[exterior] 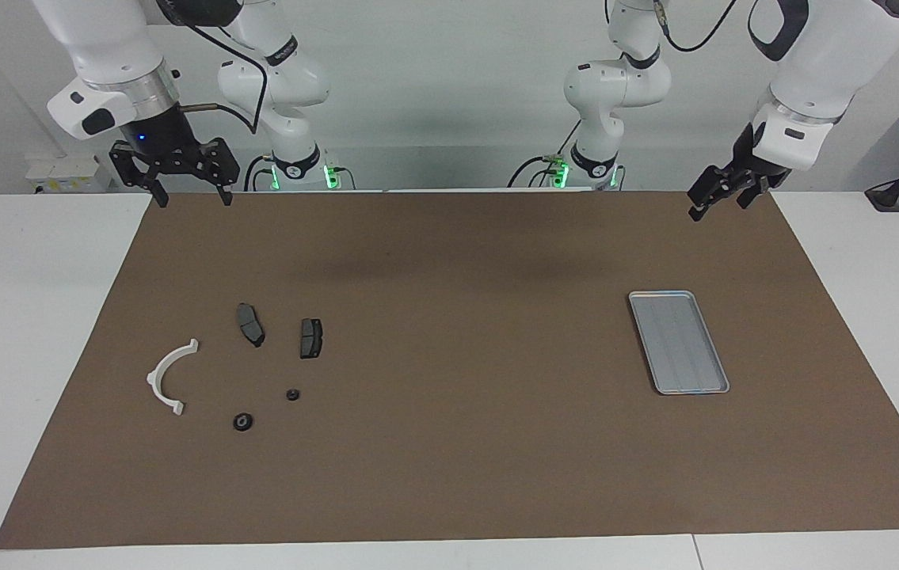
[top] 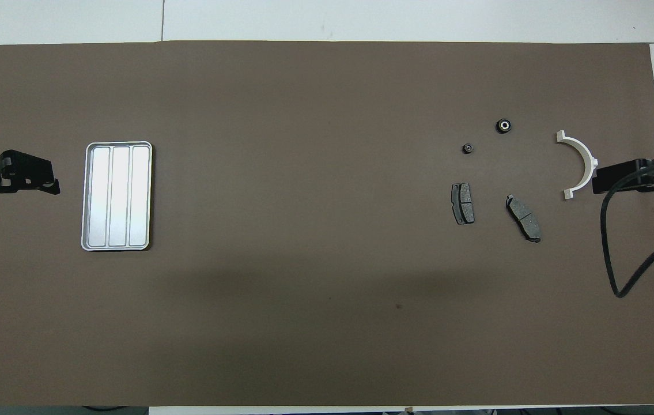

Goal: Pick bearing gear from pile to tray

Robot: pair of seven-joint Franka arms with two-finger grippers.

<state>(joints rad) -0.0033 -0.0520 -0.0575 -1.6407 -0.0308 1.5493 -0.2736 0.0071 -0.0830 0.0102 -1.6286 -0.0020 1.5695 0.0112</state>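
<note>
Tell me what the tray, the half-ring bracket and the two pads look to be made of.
Flat silver-grey rectangular tray: likely bare metal, since it shines and shows pressed ribs. White half-ring bracket: probably moulded plastic, with an even matt white surface. Two dark grey brake pads: dull, slightly grainy faces on darker backing, perhaps a friction compound on a plate; the look leaves this open.

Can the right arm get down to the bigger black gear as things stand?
Probably yes. The right gripper hangs open over the mat's edge at that end, and the larger gear lies alone on the brown mat, apart from the white bracket and the smaller gear.
</note>
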